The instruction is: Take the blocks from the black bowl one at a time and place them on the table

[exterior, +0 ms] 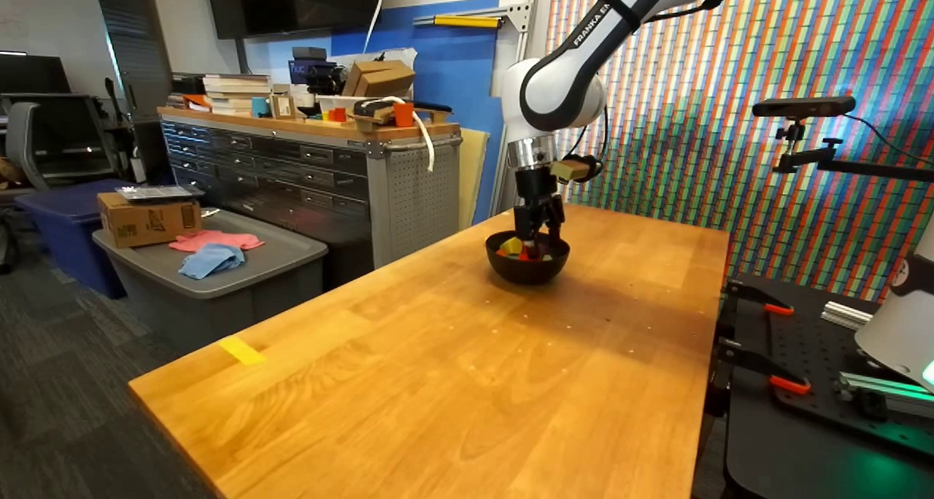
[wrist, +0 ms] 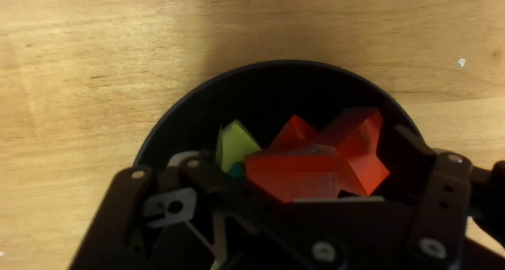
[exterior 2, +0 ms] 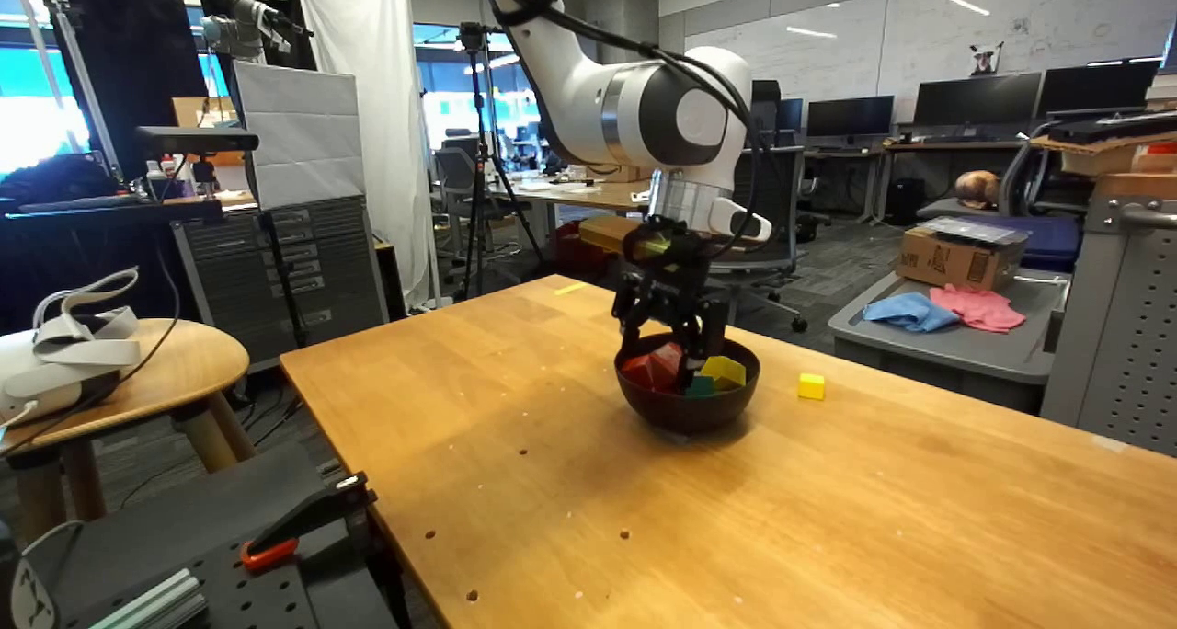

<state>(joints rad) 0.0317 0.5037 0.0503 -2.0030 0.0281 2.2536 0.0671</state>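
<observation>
In both exterior views the black bowl [exterior: 527, 271] [exterior 2: 685, 416] stands upright on the wood-topped table [exterior: 452, 389] [exterior 2: 855, 519]. My gripper [exterior: 541, 239] [wrist: 303, 155] points down into it, its fingers apart and below the rim. Between them in the wrist view lie red blocks [wrist: 292, 177], heaped together; no grip on them shows. A yellow block [wrist: 236, 141] and a bit of a green block [wrist: 236, 170] sit near the left finger. The gripper's dark parts cover the bowl's near half there. A yellow block [exterior 2: 811, 386] rests on the table beside the bowl.
A flat yellow tape strip [exterior: 241, 350] sticks to the table near one end. Beyond the table's long edge is a grey bin [exterior: 211, 265] with cloths and a box on it. Black clamps with orange tips [exterior: 790, 384] stand along the opposite edge.
</observation>
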